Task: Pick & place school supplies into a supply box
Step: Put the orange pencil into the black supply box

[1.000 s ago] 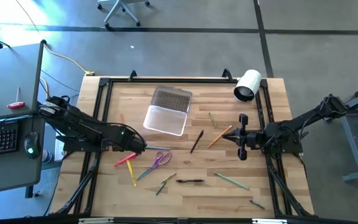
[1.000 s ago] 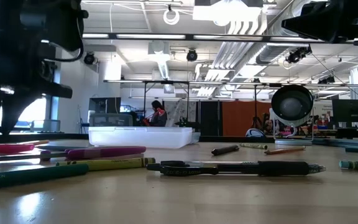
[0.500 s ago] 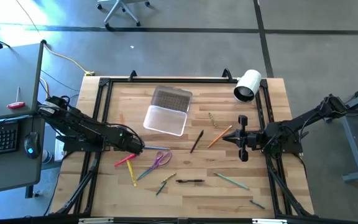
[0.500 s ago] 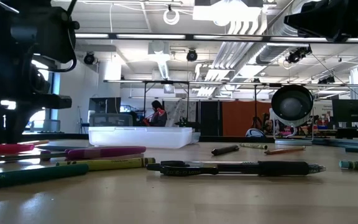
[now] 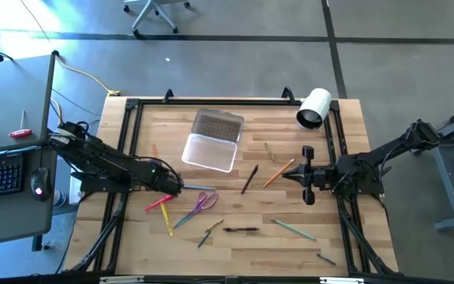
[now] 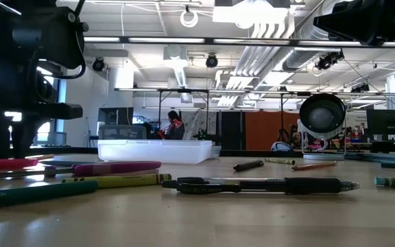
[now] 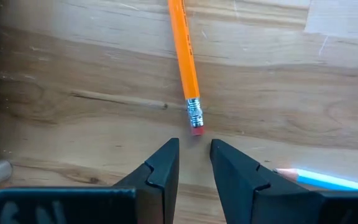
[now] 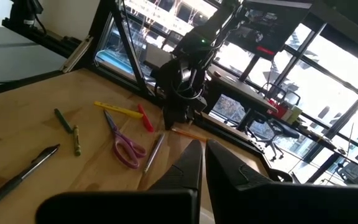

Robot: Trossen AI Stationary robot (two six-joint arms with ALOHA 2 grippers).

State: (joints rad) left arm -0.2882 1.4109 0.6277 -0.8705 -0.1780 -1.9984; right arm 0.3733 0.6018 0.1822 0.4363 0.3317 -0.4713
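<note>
The supply box is set on the worktop toward its far side, with its lid laid open behind it. The scissors are placed nearer the front, right of the left gripper. A roll is found at the far right corner.

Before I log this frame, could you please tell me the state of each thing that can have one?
supply box: open, empty, lid folded back flat.
scissors: blades closed, lying flat.
white roll: lying on its side.
left hand: slightly open, empty, at the orange pencil's eraser end.
right hand: shut, empty.
</note>
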